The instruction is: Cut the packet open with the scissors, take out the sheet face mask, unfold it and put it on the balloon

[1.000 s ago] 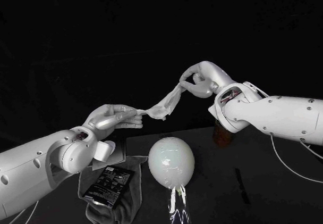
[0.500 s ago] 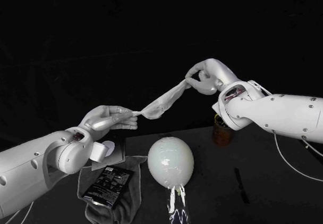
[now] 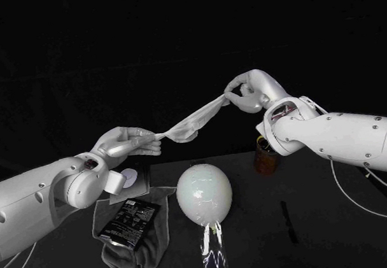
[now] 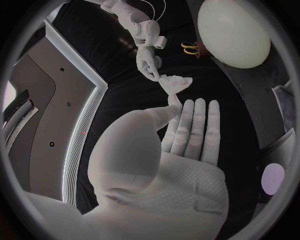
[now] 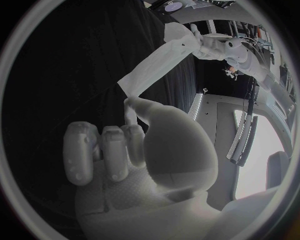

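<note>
Foreground: a grey cloth [image 3: 136,254] is lying crumpled on the black table [image 3: 351,234], and the black packet [image 3: 128,220] is resting flat on top of it. Just beside the cloth, toward my right, the pale balloon [image 3: 205,192] is lying on the table with its knotted end pointing toward me.

Middle ground: a small white disc [image 3: 126,175] is sitting at the far edge of the cloth, just below my left wrist; I cannot tell what it is. Near the balloon's far end, on my right side, the scissors [image 4: 190,48] are showing as a pair of yellow handle loops in the left wrist view; I cannot make out their blades.

Above the table: I am holding both arms raised. My left hand [image 3: 125,142] is pinching one end of the sheet face mask [image 3: 192,120] between the thumb and a finger, while its other fingers are lying straight and side by side, as the left wrist view shows. My right hand [image 3: 249,90], higher and farther from me, is pinching the opposite end between the tips of its thumb and index finger.

The mask is hanging in the air between the two hands as a narrow, crumpled band, sloping upward from my left hand to my right. It is bunched along its length rather than spread flat. It is hanging above and beyond the balloon, touching neither the balloon nor the table.
</note>
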{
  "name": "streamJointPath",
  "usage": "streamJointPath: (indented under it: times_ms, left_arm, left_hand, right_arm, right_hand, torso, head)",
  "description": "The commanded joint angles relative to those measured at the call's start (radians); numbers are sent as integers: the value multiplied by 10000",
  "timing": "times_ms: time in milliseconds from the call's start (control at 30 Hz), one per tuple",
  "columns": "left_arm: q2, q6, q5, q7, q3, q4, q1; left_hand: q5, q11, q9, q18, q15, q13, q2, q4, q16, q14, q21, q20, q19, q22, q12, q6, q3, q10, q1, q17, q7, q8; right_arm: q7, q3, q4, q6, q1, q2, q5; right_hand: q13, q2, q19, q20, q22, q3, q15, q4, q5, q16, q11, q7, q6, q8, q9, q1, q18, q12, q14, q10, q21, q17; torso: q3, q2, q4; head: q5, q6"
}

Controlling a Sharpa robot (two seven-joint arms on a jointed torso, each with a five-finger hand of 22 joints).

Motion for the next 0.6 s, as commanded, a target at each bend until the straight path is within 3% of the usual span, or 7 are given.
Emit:
streamJointPath:
  times_ms: [33, 367, 600]
  left_arm:
    - [12, -9, -71, 95, 6, -1, 9]
    - [90, -28, -72, 149, 5, 68, 9]
    - [138, 10, -127, 256, 27, 270, 18]
  left_hand:
    - [35, 26, 954, 34, -28, 11, 95, -40, 41, -72, 39, -26, -63, 7, -13, 60, 4, 62, -24, 11, 18, 100]
    - [36, 27, 965, 30, -27, 10, 92, -46, 54, -80, 59, -30, -74, 22, -16, 59, 4, 63, -24, 13, 18, 100]
    - [35, 42, 997, -1, -12, 3, 87, -66, 83, -151, 114, -35, -153, 71, -37, 29, 15, 19, -21, 12, 32, 80]
  right_arm:
    - [5, 10, 75, -114, 12, -22, -26]
    - [-11, -4, 443, 99, -13, -27, 21]
    - [49, -52, -81, 209, -158, 421, -2]
  right_hand:
    - [2138, -25, 466, -23, 2275, 45, -50, -12, 27, 35, -51, -31, 93, 435, 746, 82, -169, 66, 1045, 726, 31, 2627]
    - [2143, -36, 459, -26, 2271, 56, -53, -16, 27, 35, -54, -34, 87, 460, 766, 74, -166, 73, 1045, 730, 18, 2627]
    - [2130, -37, 453, -27, 2267, 60, -53, -15, 27, 35, -54, -33, 83, 466, 772, 69, -163, 52, 1045, 722, 6, 2627]
  torso:
    - [3, 1, 1]
    - [-4, 3, -12]
    - [4, -3, -3]
  head:
    - [10, -6]
    - [15, 11]
    - [-8, 40]
